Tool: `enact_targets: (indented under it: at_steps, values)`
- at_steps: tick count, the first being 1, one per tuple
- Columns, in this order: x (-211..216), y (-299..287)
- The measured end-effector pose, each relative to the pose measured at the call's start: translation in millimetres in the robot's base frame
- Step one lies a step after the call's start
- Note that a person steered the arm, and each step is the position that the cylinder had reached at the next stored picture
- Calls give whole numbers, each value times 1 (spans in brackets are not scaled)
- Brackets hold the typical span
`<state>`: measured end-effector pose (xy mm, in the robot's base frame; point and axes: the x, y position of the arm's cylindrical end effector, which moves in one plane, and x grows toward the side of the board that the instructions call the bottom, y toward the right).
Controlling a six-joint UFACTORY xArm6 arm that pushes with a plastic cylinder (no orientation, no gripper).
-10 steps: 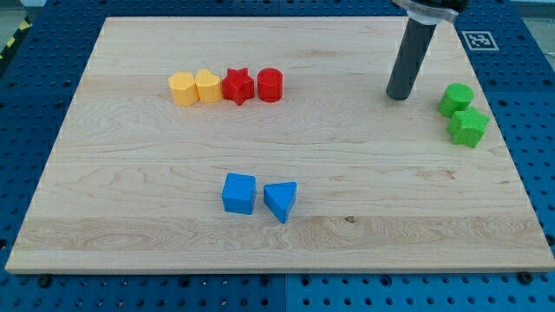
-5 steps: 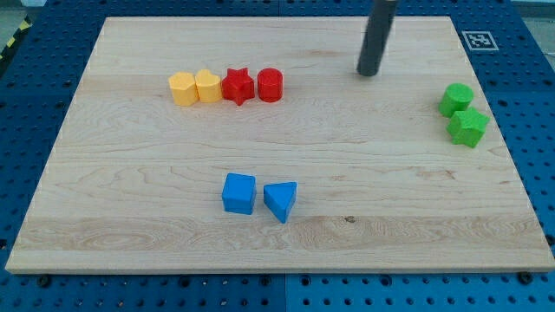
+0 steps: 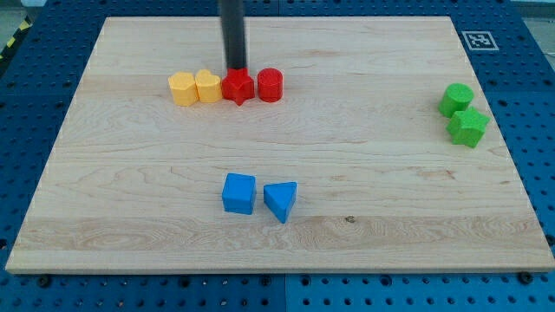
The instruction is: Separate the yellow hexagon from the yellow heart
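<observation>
In the camera view, my tip (image 3: 236, 68) is seen to have been swept from the view's right to the row of four blocks; no claw is fitted, so no open or clamped state can be told. It is set just above the red star (image 3: 238, 87), at its top edge. The yellow heart (image 3: 207, 86) lies just left and below, the yellow hexagon (image 3: 182, 88) further left, both touching, unmoved. Separation is judged not yet begun
</observation>
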<state>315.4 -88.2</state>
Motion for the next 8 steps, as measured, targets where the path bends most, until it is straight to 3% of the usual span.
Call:
enact_targets:
  at_steps: [2,5,6,8]
  values:
    - [10,-66]
    - [34,-59]
    - [54,-31]
    - [55,-27]
